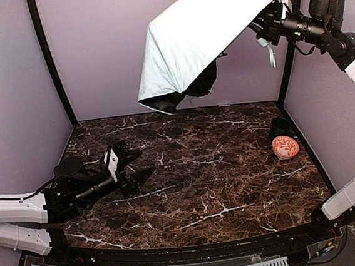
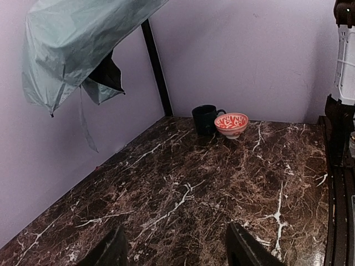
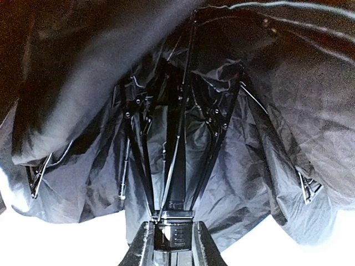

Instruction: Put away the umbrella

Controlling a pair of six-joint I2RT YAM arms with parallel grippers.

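The umbrella hangs high in the air at the back, its pale mint canopy half spread and the black underside showing at its lower end. It also shows in the left wrist view. My right gripper is raised at the upper right and shut on the umbrella's black shaft; ribs and dark fabric fill that view. My left gripper is open and empty, low over the marble table at the left, its fingertips spread wide.
A dark green cup and an orange-and-white patterned bowl stand at the table's right edge; both show in the left wrist view, cup and bowl. Purple walls enclose the table on three sides.
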